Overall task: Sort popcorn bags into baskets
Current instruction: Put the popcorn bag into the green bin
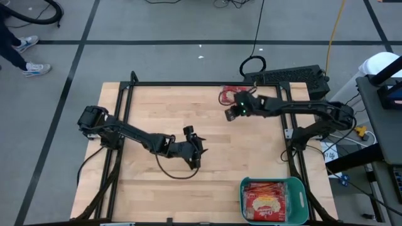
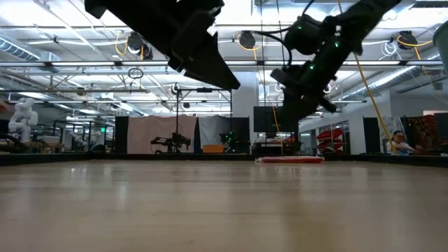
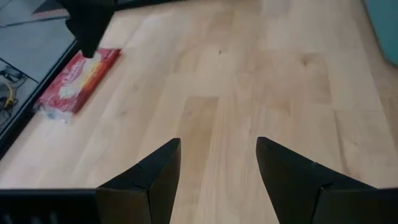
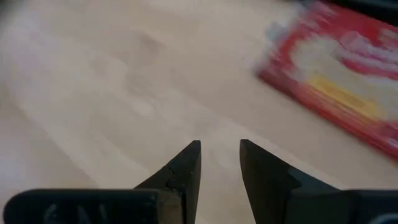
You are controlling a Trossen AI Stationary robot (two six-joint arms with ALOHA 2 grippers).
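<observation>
At about five o'clock on the wooden table (image 1: pixel 207 132), at its near edge, sits the teal-green basket (image 1: pixel 295 185), a low-walled rectangle with rounded corners. Red popcorn bags (image 1: pixel 266 199) fill it, laid flat; the topmost one shows a yellow-cream oval picture on its red face.

Nearer the middle, at about the table's centre, the left gripper (image 1: pixel 193 149) hangs above bare wood. Its two dark fingers (image 3: pixel 155 177) stand well apart with nothing between them, only planks showing in the gap.

Farther back, around one o'clock, the right gripper (image 1: pixel 230 113) hovers above the table, clear of the surface in the low view (image 2: pixel 302 105). Its fingers (image 4: pixel 186 165) are parted by a narrow gap and hold nothing; bare wood shows between the tips.

Just beyond that gripper, at the far edge near twelve to one o'clock, one more popcorn bag (image 1: pixel 227 95) lies flat on the wood. It is a red rectangular packet with a pale cream picture across its face and a yellow strip along one side (image 4: pixel 336 65). From table height it reads as a thin red sliver on the far rim (image 2: pixel 290 159).
</observation>
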